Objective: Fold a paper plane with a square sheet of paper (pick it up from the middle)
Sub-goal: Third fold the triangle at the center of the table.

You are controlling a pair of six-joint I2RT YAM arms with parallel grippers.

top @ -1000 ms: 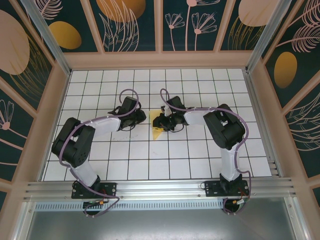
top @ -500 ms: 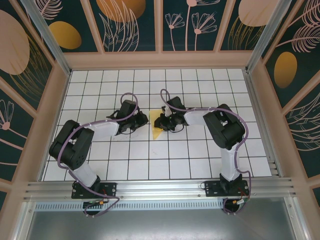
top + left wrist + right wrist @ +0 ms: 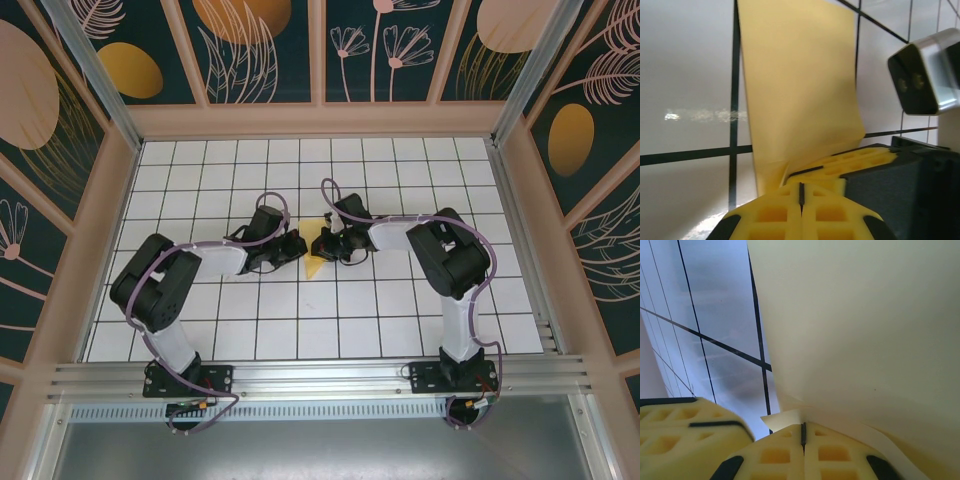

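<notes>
Pale-yellow against the white grid, the sheet of paper [image 3: 313, 265] sits mid-counter [image 3: 400, 330] in the top view. The left tool [image 3: 298, 246] and right tool [image 3: 318, 243] meet over its far part, nearly touching each other, and a pointed end shows on the near side.

From the left wrist, the left tool [image 3: 801, 194] has its pads pressed together. The sheet [image 3: 800, 85] curves up off the counter into their seam, so it looks pinched at that edge. The right arm's camera [image 3: 925, 75] sits close on the right.

From the right wrist, the right tool [image 3: 803, 432] is likewise pressed together on a tucked lip of the sheet [image 3: 865, 330]. The left tool [image 3: 685, 425] is just beside it. Gripping side by side probably keeps the thin paper taut for creasing.
</notes>
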